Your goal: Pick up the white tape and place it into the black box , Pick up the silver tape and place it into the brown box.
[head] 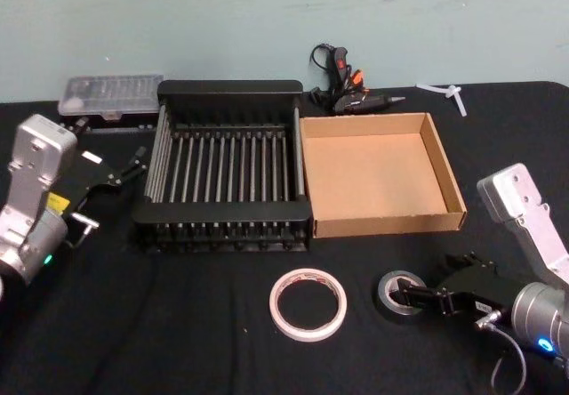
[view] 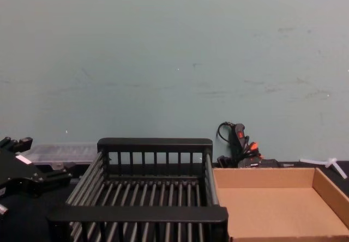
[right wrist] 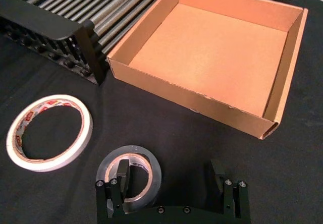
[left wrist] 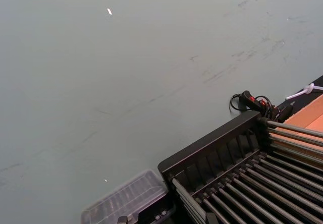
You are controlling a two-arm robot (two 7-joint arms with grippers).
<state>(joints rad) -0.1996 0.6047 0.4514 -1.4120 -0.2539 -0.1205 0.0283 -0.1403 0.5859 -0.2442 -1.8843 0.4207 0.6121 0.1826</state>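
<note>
The left pincer hangs beside the left wall of the black box, above the bench, and holds nothing; its fingers are wide open. If it swings inward carelessly, it could knock the crate's thick rim and shove the crate against the brown box, which stands touching it on the right.

In front of the crate, the white tape lies flat on the black cloth, untouched and well apart from both pincers. It is a thin ring, so a pincer coming down on it may slide over the low edge or push it along the cloth instead of gripping it.

Just to its right lies the silver tape, also flat on the bench, in front of the cardboard tray. The right pincer is spread wide at this roll: in the right wrist view one finger sits inside the pale core and the other stands outside, clear of the roll. The grip will probably take one wall of the roll only. If the jaws close off-centre, the roll may tip or swing as it is lifted, or slip out. A sideways nudge could also send it against the white ring nearby. On the carry, a low path risks catching the tray's front wall.
</note>
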